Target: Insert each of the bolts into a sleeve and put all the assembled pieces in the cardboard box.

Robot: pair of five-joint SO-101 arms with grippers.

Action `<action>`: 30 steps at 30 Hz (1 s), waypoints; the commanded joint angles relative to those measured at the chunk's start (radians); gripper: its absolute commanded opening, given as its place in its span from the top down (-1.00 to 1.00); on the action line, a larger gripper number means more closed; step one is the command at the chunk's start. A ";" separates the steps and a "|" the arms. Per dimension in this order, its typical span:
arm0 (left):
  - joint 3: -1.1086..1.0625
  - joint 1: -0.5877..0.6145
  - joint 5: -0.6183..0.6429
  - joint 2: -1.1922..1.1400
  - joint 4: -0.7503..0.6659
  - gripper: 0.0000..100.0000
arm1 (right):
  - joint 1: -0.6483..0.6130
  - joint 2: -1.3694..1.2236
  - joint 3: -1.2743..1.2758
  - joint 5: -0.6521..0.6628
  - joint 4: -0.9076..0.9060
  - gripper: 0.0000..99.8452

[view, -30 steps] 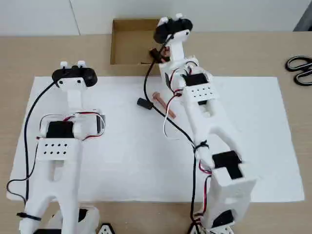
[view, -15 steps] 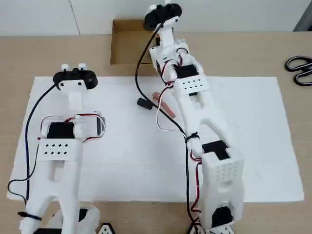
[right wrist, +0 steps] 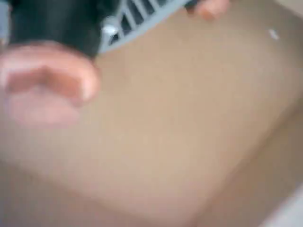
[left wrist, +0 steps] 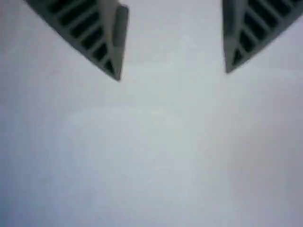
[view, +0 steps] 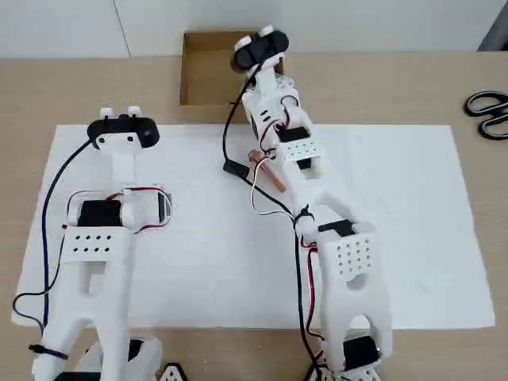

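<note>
My right gripper [view: 255, 54] hangs over the near right part of the cardboard box [view: 205, 73]. In the right wrist view it is shut on an assembled piece: a black sleeve [right wrist: 57, 23] with a pink bolt head [right wrist: 45, 85] sticking out, close above the box's brown floor [right wrist: 180, 123]. One ribbed grey finger [right wrist: 137, 14] shows beside the sleeve. On the white paper, a loose black sleeve [view: 232, 167] and a copper-coloured bolt [view: 268, 173] lie beside the right arm. My left gripper [left wrist: 173, 71] is open over bare paper, holding nothing; in the high view this left gripper [view: 121, 127] sits at the paper's far left.
A white paper sheet [view: 413, 206] covers the middle of the wooden table [view: 397, 87]. Scissors [view: 488, 109] lie at the far right edge. The right arm's black cable [view: 238, 151] loops over the loose parts.
The right arm has swung left, carrying the piece from the box's right rim to above its inside. The left arm has stayed put.
</note>
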State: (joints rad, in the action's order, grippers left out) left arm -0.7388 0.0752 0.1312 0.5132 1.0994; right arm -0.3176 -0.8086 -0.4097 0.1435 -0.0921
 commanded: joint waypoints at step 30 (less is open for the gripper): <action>0.005 0.000 -0.008 0.006 0.000 0.73 | -0.001 0.028 -0.069 0.015 0.056 0.59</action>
State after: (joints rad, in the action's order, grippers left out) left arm -0.7388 0.0752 0.1312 0.5132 1.0994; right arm -0.3191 -0.8623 -0.4235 0.1557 -0.0598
